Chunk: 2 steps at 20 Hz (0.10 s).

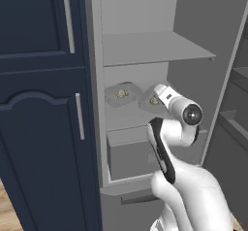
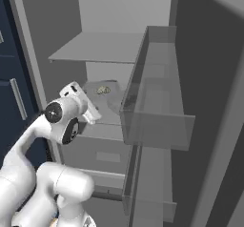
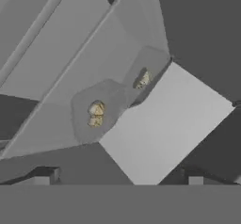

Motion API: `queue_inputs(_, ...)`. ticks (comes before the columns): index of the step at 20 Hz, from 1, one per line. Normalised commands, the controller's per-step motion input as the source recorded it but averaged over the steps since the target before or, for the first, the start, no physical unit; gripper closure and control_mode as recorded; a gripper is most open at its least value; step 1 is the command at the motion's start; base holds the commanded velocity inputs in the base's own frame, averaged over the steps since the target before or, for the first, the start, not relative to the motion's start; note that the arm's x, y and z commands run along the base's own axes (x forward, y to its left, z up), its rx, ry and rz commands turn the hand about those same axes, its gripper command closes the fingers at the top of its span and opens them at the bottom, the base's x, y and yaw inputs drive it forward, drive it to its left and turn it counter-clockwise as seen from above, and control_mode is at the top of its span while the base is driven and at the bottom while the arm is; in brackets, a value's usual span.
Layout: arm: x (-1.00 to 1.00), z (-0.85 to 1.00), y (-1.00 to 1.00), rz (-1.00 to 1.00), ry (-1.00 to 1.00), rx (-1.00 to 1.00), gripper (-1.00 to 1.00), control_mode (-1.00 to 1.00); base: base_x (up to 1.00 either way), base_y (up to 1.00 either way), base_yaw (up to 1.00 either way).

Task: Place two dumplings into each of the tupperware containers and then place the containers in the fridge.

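we see both tupperware containers (image 3: 101,106) on a fridge (image 1: 145,50) shelf, dumplings (image 3: 96,115) inside each; our gripper (image 3: 120,175) spread wide, grasping nothing.

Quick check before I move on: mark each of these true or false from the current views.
1. Both tupperware containers sit on a shelf inside the fridge. True.
2. The gripper is shut on a container. False: its jaws stand open and hold nothing.
3. The nearer container in the hand view holds two dumplings. True.
4. The fridge door is closed. False: it is open, with the shelves and door bins in view.
5. The containers are stacked on each other. False: they lie side by side on the shelf.
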Motion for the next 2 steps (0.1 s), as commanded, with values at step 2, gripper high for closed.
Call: queue_inputs(2, -1.00, 0.74, -0.46, 0.12, 0.11, -0.50, -1.00, -1.00, 0.00, 0.00, 0.00)
